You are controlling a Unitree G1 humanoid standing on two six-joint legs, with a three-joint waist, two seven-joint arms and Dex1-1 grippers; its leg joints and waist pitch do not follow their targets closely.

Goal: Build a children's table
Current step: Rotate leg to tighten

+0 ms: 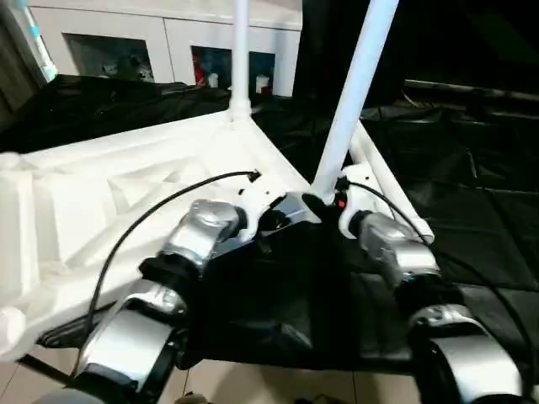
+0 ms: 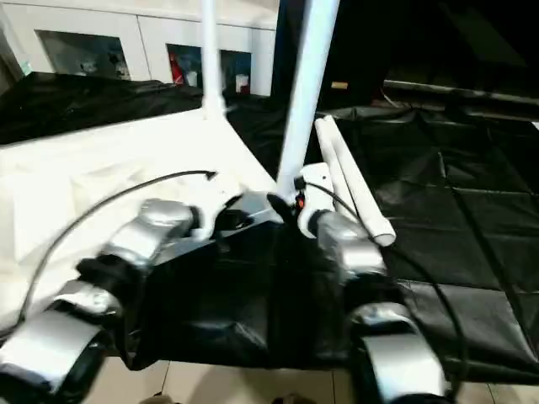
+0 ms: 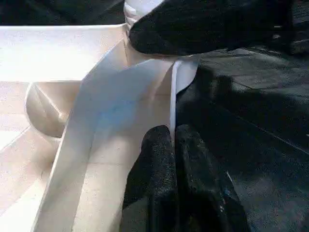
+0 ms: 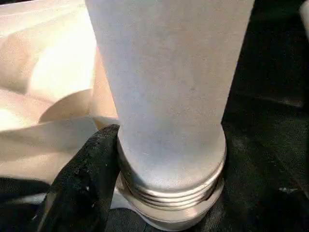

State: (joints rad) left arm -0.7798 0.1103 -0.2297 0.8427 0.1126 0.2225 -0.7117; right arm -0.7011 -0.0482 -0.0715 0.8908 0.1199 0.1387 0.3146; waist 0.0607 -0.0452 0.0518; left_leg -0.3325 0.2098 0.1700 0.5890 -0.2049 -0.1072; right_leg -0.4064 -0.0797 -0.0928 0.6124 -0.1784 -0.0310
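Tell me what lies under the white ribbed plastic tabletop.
Black sheeting spreads beneath the white ribbed plastic tabletop and past its edges, with pale floor at the near side. Whatever supports the sheeting is covered.

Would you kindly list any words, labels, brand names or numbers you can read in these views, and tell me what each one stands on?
None can be read.
The tabletop, the leg in the right gripper and the two loose legs are plain white, unmarked.
The coloured items behind the cabinet glass doors are too blurred to read.
The small red spot by the right gripper carries no legible text.
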